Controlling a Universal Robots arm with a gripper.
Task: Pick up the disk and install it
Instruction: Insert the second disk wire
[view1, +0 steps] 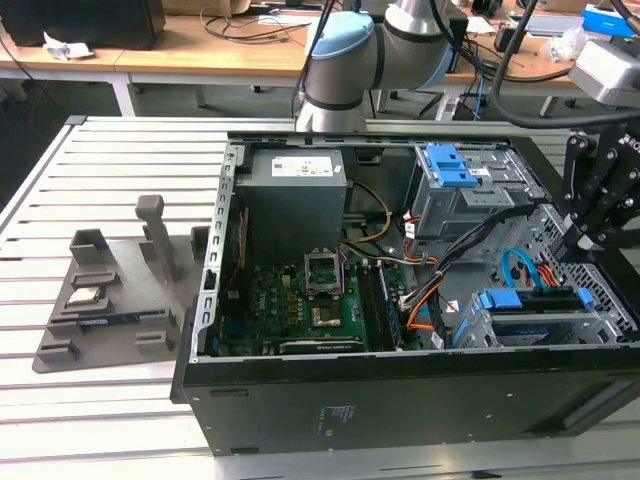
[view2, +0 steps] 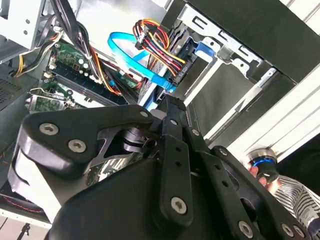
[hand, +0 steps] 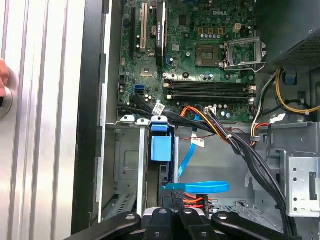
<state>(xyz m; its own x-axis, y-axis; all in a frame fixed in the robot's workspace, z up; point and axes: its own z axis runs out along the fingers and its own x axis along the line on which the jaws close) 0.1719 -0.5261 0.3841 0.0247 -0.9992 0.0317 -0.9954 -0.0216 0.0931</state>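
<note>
Inside the open black computer case (view1: 400, 400) lying on the slatted metal bench (view1: 60, 420), we see the disk, a flat drive in a blue plastic carrier (view1: 530, 300), already seated upright in the grey metal drive cage (view1: 545, 328) at the exterior view's right. In the first wrist view the same carrier (hand: 161, 145) stands in a slot of the cage, its blue tab just beside the cage's white clips, with a flat blue data cable (hand: 200, 187) curving near it. Our black hand (view1: 597, 205) hangs just above the cage in the exterior view, apart from the disk; its linkages crowd both wrist views, and its fingers appear drawn together with nothing between them, though we cannot tell this for certain. The green motherboard (view1: 300, 300) lies in the middle of the case, with a bundle of coloured wires (view2: 155, 42) running toward the drive. On the bench at the exterior view's left sits a grey plastic fixture (view1: 110, 290), right beside the case.
</note>
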